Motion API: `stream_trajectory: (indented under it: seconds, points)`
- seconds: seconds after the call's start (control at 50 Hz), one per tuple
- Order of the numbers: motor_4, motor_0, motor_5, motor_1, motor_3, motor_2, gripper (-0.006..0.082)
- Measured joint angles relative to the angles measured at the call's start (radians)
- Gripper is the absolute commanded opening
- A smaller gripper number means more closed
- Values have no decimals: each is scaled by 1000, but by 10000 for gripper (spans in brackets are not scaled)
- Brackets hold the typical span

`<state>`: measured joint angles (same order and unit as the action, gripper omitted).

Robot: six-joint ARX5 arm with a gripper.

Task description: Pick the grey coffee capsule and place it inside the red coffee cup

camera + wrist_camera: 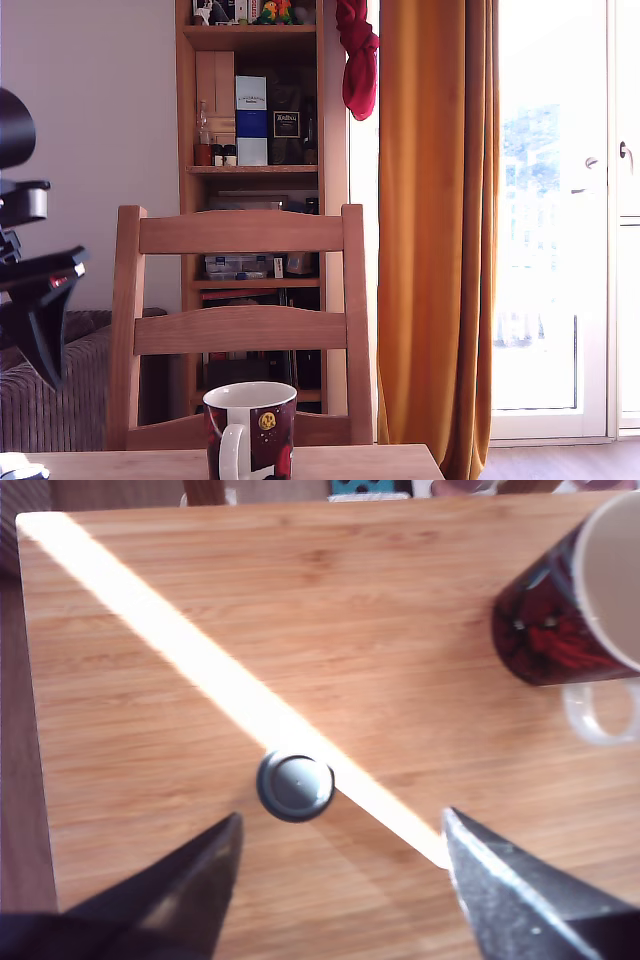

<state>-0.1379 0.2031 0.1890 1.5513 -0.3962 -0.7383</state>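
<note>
In the wrist view the gripper (340, 880) hangs above the wooden table (400, 630) with its jaws spread wide and nothing between them. Just beyond the fingertips (225, 835), the grey coffee capsule (295, 786) stands upright beside a bright sunlight stripe. Farther off, well apart, stands the red coffee cup (570, 600), with a wooden chair (240, 330) behind it in the exterior view

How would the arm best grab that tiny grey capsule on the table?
Probably from straight above, pinching its round side wall. The grey coffee capsule stands upright on the table, flat top facing the wrist camera, with free space all round. The open gripper hangs above it, a little off to one side, so it should centre first.
</note>
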Motion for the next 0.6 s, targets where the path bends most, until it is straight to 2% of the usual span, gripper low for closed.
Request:
stream_trajectory:
  seconds: [0.36, 0.6]
  points:
    - [0, 7, -10, 191, 73, -6, 701]
    - [3, 13, -10, 227, 141, -6, 700]
